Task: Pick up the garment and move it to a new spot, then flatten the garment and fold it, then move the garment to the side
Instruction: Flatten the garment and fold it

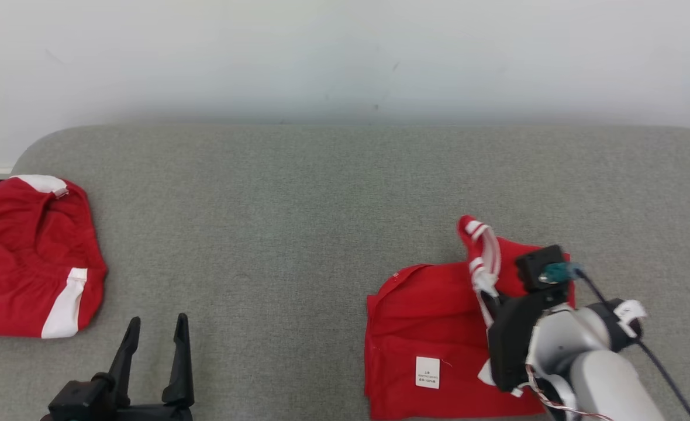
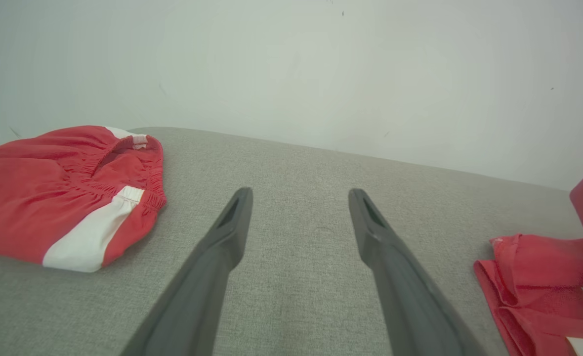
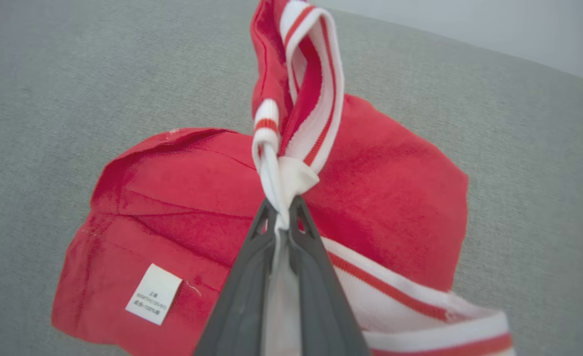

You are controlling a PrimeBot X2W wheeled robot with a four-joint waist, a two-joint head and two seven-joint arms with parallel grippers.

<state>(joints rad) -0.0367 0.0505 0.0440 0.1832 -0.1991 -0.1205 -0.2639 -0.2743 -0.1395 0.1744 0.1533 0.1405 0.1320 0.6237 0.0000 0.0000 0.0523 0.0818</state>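
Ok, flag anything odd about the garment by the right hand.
The red garment lies crumpled, not flat, and seemingly inside out: its care label faces up. The right hand pinches its striped trim, which stands up off the grey cushion.

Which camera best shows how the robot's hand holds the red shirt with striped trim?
The right wrist view: up close, the right hand is shut on the white striped trim of the shirt. In the head view the arm hides part of that grip. The left wrist view catches the shirt's edge at its right border.
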